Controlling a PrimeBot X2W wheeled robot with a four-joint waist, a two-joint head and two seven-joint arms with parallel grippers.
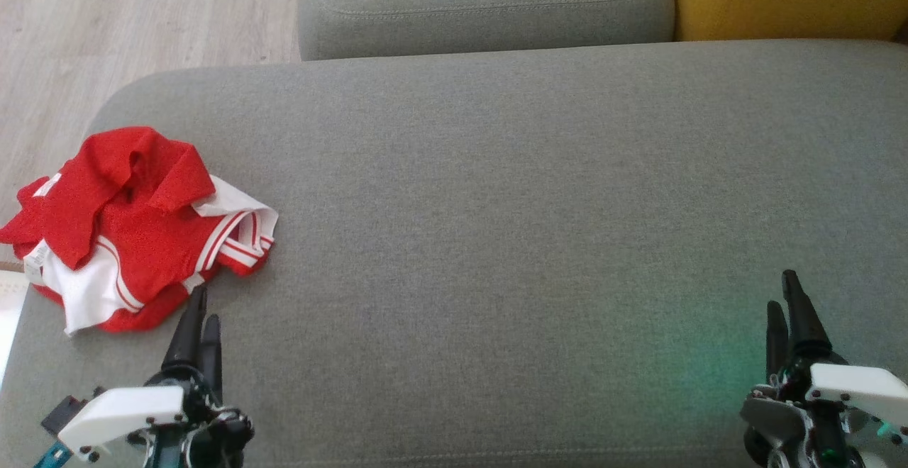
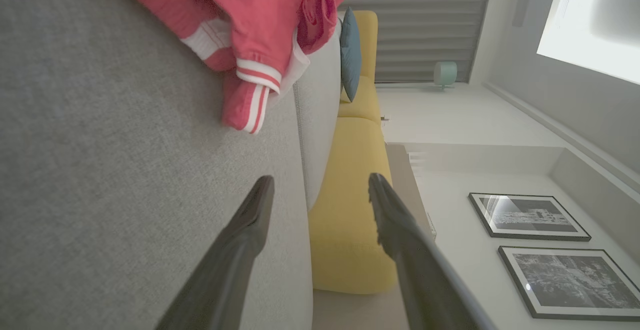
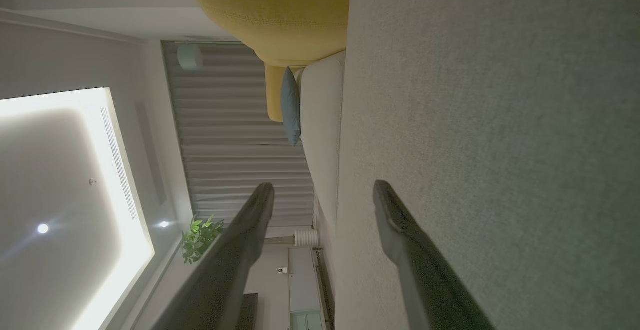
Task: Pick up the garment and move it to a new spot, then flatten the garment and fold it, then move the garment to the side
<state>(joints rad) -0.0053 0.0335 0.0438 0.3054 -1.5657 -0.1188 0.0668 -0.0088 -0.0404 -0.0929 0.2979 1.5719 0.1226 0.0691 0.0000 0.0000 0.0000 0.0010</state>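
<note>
Grey seat cushion (image 1: 496, 205) of a sofa spreads across the head view, and everything else is placed against it. On the cushion's left end, near its rounded corner, lies the garment (image 1: 135, 227): a red top with white panels and striped cuffs, crumpled in a heap, not yet flattened or folded. The heap has no clean long axis, though it runs a little wider along the cushion's length than across its depth.

The left gripper (image 1: 204, 306) is over the cushion's front part at that same left end, jaws wide and empty, tips just beside the heap's near edge. In the left wrist view the garment (image 2: 250, 20) lies ahead of the fingers and off to one side, not between them. The right gripper (image 1: 782, 291) is at the cushion's right end, well apart from the garment, also wide and empty.

The left arm looks the nearer one for the pickup, needing only a short reach toward the cushion's left corner.
</note>
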